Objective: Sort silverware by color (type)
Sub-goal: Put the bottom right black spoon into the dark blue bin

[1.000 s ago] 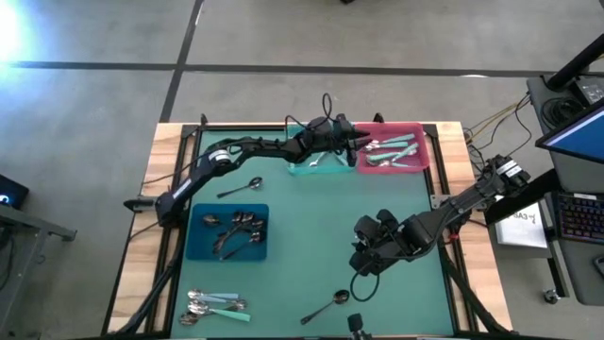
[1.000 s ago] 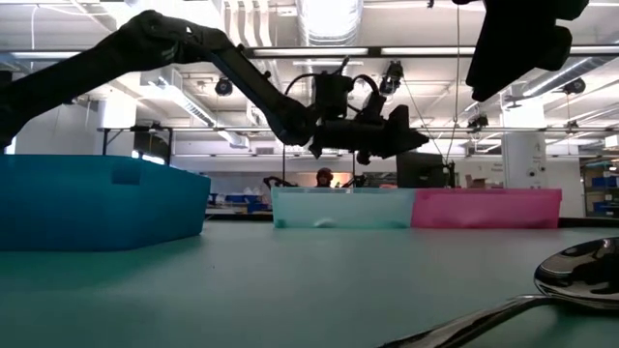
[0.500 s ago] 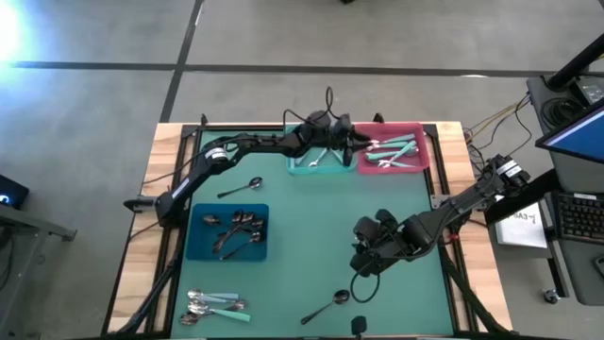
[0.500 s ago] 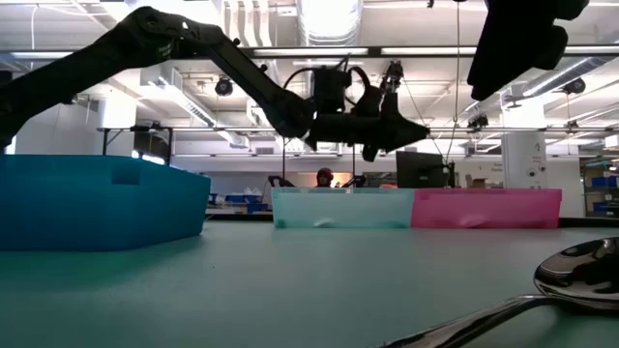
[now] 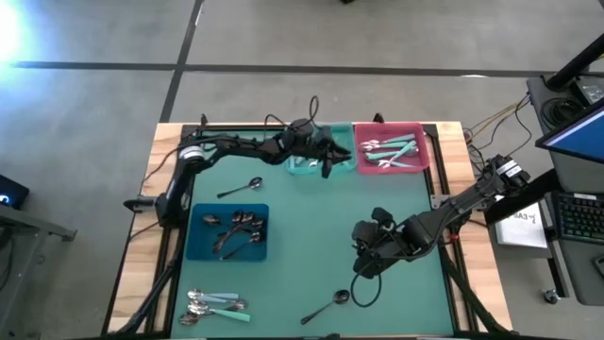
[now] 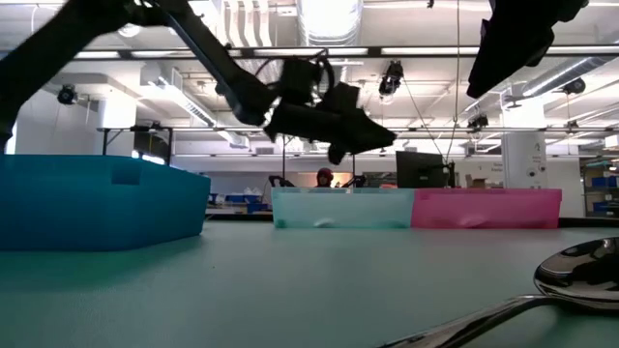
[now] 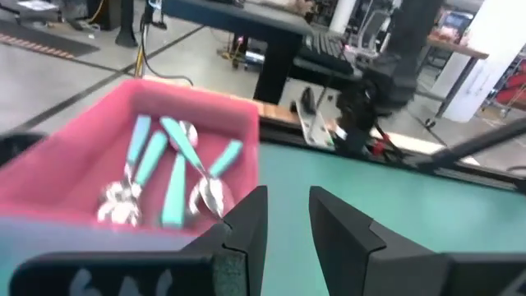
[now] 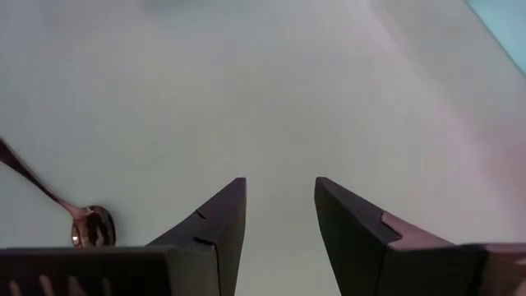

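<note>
My left gripper [image 5: 327, 165] [image 7: 288, 215] hangs open and holds nothing, above the mint-teal bin [image 5: 300, 168] at the table's far edge. Just ahead of it, the pink bin [image 7: 57, 177] holds several spoons with mint-teal handles [image 7: 174, 187]. My right gripper [image 5: 365, 267] [image 8: 279, 205] is open above the bare mat right of centre. A dark spoon [image 5: 327, 304] [image 8: 82, 227] lies flat near it, toward the near edge. Another spoon [image 5: 242, 187] lies left of centre. The blue bin [image 5: 196, 247] holds dark spoons. A heap of spoons [image 5: 213, 303] lies at the near left corner.
The three bins are the only tall things on the green mat: mint-teal and pink side by side at the far edge [image 6: 416, 207], blue at the left [image 6: 97, 201]. The left arm [image 5: 236, 144] stretches along the far edge. Wooden table rim [image 5: 142, 246] frames the mat.
My left gripper has drawn back from over the pink bin's left end toward the table's left. It now stands over the mint-teal bin, with its fingers tipped lower. The arm's elbow has swung toward the far left corner.
</note>
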Controlling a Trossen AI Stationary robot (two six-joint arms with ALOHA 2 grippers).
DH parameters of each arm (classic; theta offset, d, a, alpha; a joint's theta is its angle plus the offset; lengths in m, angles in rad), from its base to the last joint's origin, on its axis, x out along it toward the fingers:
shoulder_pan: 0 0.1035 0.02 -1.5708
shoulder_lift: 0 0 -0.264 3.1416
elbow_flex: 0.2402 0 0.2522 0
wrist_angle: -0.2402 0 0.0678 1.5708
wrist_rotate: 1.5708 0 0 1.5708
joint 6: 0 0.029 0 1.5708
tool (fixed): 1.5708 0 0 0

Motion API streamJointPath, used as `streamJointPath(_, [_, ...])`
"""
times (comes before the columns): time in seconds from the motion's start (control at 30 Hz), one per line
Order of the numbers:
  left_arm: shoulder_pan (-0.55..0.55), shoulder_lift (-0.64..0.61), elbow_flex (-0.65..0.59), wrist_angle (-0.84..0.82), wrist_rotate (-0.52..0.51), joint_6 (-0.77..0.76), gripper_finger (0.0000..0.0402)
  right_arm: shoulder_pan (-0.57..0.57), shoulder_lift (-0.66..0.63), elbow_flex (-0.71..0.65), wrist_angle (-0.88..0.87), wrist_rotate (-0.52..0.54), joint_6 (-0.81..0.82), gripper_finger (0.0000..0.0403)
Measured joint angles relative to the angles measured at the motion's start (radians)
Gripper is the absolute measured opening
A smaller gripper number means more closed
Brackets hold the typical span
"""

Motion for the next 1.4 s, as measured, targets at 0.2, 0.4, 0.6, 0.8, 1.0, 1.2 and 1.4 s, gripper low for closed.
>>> streamJointPath(0.2, [-0.055, -0.203, -0.282, 0.016, -0.054, 0.001, 0.0076, 0.0, 0.0, 0.0, 0.021, 0.0, 0.0, 0.0137])
streamJointPath(0.4, [-0.132, -0.451, -0.563, 0.017, -0.233, 0.011, 0.0076, 0.0, 0.0, 0.0, 0.043, 0.0, 0.0, 0.0137])
streamJointPath(0.6, [-0.178, -0.674, -0.808, 0.012, -0.278, -0.061, 0.0079, 0.0, 0.0, 0.0, 0.053, 0.0, 0.0, 0.0137])
streamJointPath(0.8, [-0.177, -0.829, -0.986, 0.011, -0.286, -0.027, 0.01, 0.0, 0.0, 0.0, 0.057, 0.0, 0.0, 0.0137])
streamJointPath(1.0, [-0.169, -0.94, -1.089, -0.052, -0.314, -0.008, 0.0113, 0.0, 0.0, 0.0, 0.071, 0.0, 0.0, 0.0137])
streamJointPath(1.2, [-0.169, -1.031, -1.074, -0.344, -0.411, 0.002, 0.0114, 0.0, 0.0, 0.0, 0.073, 0.0, 0.0, 0.0137])
streamJointPath(1.4, [-0.171, -1.051, -0.937, -0.69, -0.444, -0.028, 0.0114, 0.0, 0.0, 0.0, 0.076, 0.0, 0.0, 0.0137])
